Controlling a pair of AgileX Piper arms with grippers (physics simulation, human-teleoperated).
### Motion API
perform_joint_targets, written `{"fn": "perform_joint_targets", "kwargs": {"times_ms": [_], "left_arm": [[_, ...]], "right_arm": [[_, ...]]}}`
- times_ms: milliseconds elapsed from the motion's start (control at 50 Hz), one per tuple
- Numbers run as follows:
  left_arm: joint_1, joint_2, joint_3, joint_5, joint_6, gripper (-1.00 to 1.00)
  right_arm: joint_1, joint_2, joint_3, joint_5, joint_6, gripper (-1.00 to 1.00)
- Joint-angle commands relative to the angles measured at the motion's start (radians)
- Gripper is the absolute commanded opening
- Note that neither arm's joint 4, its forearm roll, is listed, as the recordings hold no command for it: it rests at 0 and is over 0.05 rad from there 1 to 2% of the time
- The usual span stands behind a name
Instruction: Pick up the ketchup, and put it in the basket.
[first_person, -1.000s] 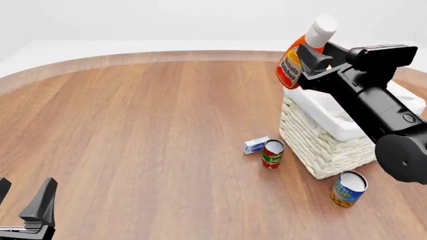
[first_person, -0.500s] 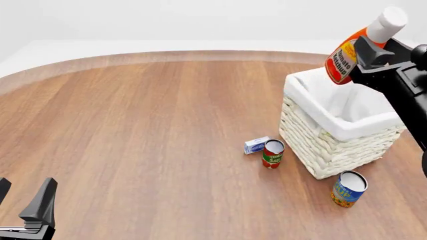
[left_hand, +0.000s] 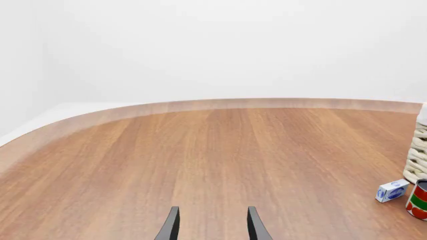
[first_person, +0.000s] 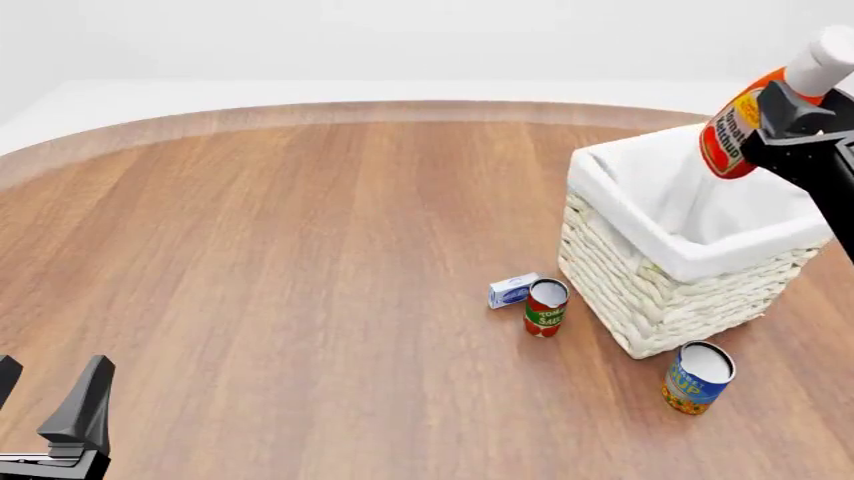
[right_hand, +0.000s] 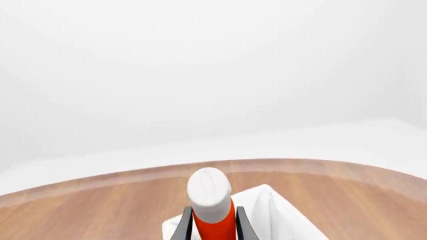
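The ketchup (first_person: 747, 125), a red-orange bottle with a white cap, hangs tilted in the air above the basket (first_person: 641, 290), a square cream wicker one with white lining, at the right of the front view. My right gripper (first_person: 781, 110) is shut on the ketchup. In the right wrist view the ketchup's cap (right_hand: 209, 192) and body sit between the fingers (right_hand: 185, 226), with the basket's lining (right_hand: 273, 215) below. My left gripper (first_person: 54, 400) is open and empty at the near left; its fingers (left_hand: 170, 226) show over bare table.
A red-and-green can (first_person: 545, 307) and a small white-and-blue box (first_person: 513, 290) stand just left of the basket; both show in the left wrist view (left_hand: 419, 200). A blue-and-yellow can (first_person: 695, 377) stands in front of the basket.
My right gripper has carried the ketchup to the right, from the basket's far left corner to above its right part. The left arm has not moved.
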Motion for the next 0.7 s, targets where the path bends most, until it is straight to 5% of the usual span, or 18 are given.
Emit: {"fn": "perform_joint_targets", "kwargs": {"times_ms": [20,700], "left_arm": [[0.000,0.000,0.000,0.000,0.000,1.00],[0.000,0.000,0.000,0.000,0.000,1.00]], "right_arm": [[-0.014,0.031,-0.019,0.016,-0.006,-1.00],[-0.011,0.138,-0.051,0.040,-0.037,-1.00]]}}
